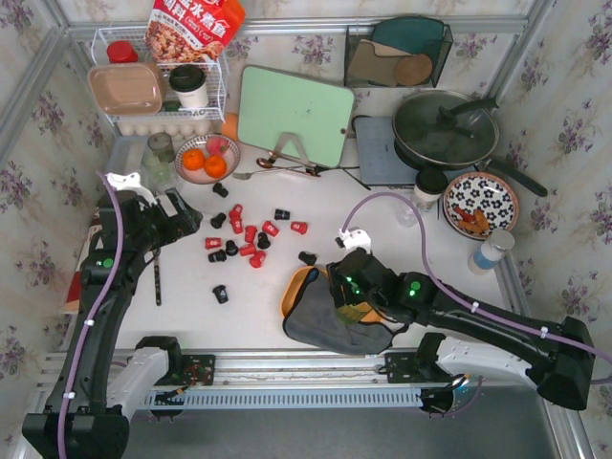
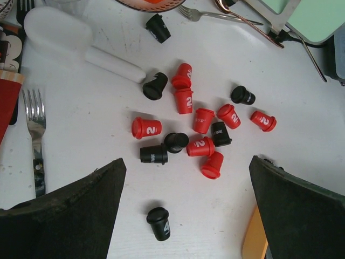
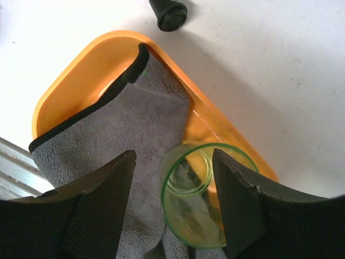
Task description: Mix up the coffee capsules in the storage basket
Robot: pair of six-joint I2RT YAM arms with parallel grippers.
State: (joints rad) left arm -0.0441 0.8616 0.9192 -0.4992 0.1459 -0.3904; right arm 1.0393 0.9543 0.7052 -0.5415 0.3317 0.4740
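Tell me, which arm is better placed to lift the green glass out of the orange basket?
Right. The right gripper straddles the rim of the glass in the basket, with a jaw on either side. The left gripper hovers open over the scattered capsules, well away.

Pale wallpaper (image 1: 574, 115) printed with small purple flowers closes the white table (image 1: 382, 206) in on 3 sides. Silver metal rails (image 1: 287, 27) run along its far edge and down from both far corners. A ribbed strip (image 1: 287, 397) lines the near edge. The light is soft and even.
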